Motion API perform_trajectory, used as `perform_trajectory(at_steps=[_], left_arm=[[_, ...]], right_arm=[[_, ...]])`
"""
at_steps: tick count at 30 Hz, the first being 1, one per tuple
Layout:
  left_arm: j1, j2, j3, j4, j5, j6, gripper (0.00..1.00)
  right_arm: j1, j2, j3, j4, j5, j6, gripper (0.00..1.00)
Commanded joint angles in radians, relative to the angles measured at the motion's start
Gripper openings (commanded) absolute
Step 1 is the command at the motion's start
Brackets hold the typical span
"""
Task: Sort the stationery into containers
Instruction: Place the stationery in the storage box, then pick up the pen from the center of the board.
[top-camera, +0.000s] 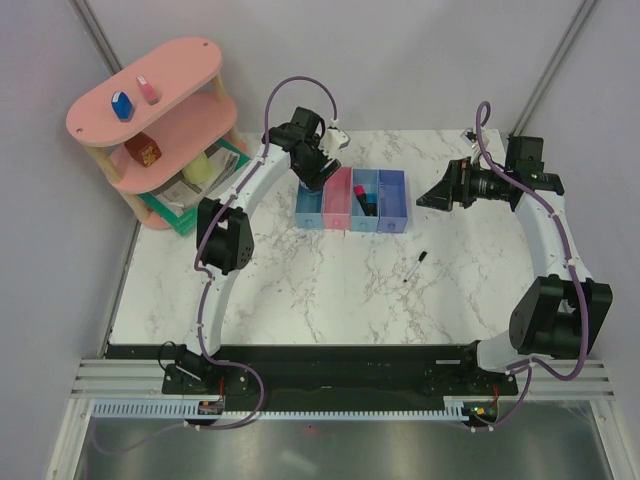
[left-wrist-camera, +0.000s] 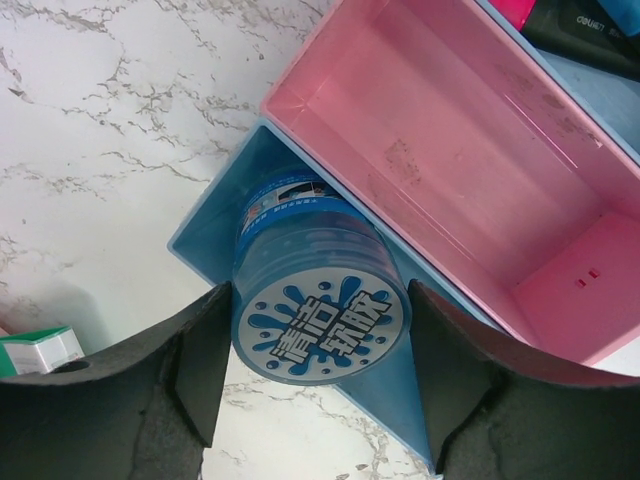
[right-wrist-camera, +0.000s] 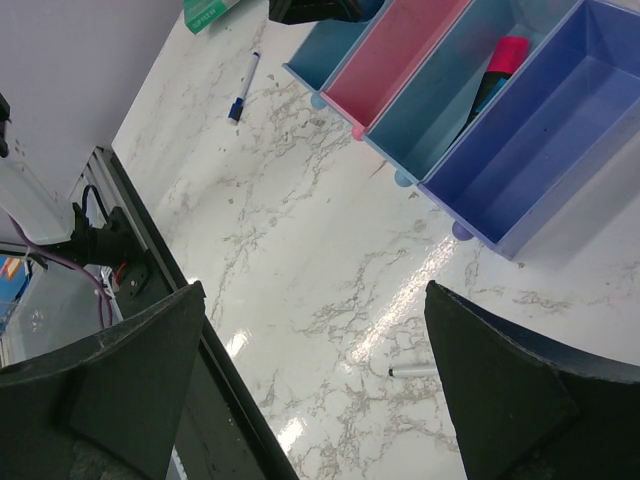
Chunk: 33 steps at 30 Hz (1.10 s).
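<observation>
1. Our left tool (left-wrist-camera: 320, 300) releases the round teal-blue plastic pot (left-wrist-camera: 310, 250), partly inside the light-blue rectangular plastic bin (left-wrist-camera: 215, 230).
2. Our right tool (right-wrist-camera: 310, 300) hangs released above the white marble bench (right-wrist-camera: 300, 200).

Overhead camera looks down from the near edge over the whole worktop (top-camera: 300, 290). Left wrist camera sits close to the bins (left-wrist-camera: 450, 150) beyond its tool (left-wrist-camera: 318, 305); right wrist sees them from farther.

1. A white marble-patterned table (top-camera: 300, 300) filled the middle.
2. Plain pale walls (top-camera: 400, 60) rose behind the table.
3. A pink tiered shelf (top-camera: 190, 60) stood at the table's far left corner.
</observation>
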Motion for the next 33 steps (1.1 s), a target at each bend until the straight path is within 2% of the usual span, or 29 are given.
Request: perform_trajectory(at_steps=[1,4,5,11,15,17,20,24,27,29,33], left_arm=[[-0.007,-0.024,0.0,0.074,0.017,-0.045,0.8],[-0.007,-0.037,-0.011,0.092,0.018,-0.059,0.82],[-0.007,-0.04,-0.014,0.1,0.021,-0.059,0.99],[-0.007,-0.069,-0.026,0.126,0.017,-0.071,1.0],[-0.007,-0.155,-0.073,0.146,0.03,-0.079,1.0],[-0.006,-0.207,-0.105,0.155,0.038,-0.071,1.0],[-0.006,-0.342,-0.238,0.155,0.037,-0.025,1.0],[-0.007,-0.547,-0.446,0.129,-0.006,0.109,1.0],[0.0,-0.621,-0.607,0.086,-0.08,0.124,1.0],[0.014,-0.693,-0.734,0.078,-0.094,0.111,1.0],[0.031,-0.777,-0.894,0.072,-0.1,0.085,1.0]], right_arm=[[-0.003,-0.034,-0.008,0.016,-0.04,-0.021,0.98],[-0.003,-0.034,-0.013,0.015,-0.043,-0.022,0.98],[-0.003,-0.036,-0.016,0.015,-0.045,-0.021,0.98],[-0.003,-0.036,-0.028,-0.016,-0.047,-0.043,0.98],[-0.002,-0.013,-0.036,-0.19,-0.011,-0.213,0.98],[-0.002,0.009,-0.035,-0.266,0.063,-0.29,0.98],[-0.002,0.029,-0.065,-0.348,0.177,-0.359,0.98],[0.0,0.069,-0.102,-0.35,0.277,-0.346,0.97],[0.0,0.115,-0.122,-0.337,0.306,-0.306,0.95],[0.003,0.136,-0.146,-0.301,0.317,-0.266,0.93],[0.021,0.167,-0.182,-0.217,0.401,-0.183,0.91]])
